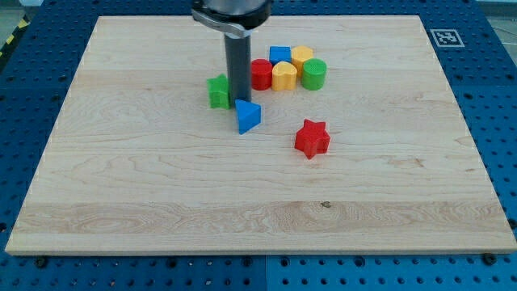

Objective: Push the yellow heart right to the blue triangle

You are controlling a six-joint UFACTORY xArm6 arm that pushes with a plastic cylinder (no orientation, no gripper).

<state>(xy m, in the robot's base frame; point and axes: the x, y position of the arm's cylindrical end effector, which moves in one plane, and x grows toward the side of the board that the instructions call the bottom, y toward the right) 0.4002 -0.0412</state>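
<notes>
The wooden board point(121, 194) fills most of the view and rests on a blue perforated table point(493, 81). A fiducial marker point(443, 36) sits at the board's corner at the view's top right.

The dark rod point(238, 69) descends from the view's top. My tip point(239, 102) stands on the board between the green star point(218, 91), just to the view's left, and the blue triangle point(248, 116), just below and to the view's right. Contact with either block cannot be determined. No gripper is fitted, so there is no grasp state to report.

The red star point(312, 138) lies alone, apart from the rest, toward the view's lower right of the blue triangle.

A tight cluster lies to the view's right of the rod. In it, the yellow heart point(283, 77) sits between the red cylinder point(261, 74) on the view's left and the green cylinder point(314, 73) on the view's right. Behind these, the blue block point(280, 55) and a second yellow block point(302, 56) stand side by side; their shapes cannot be resolved.
</notes>
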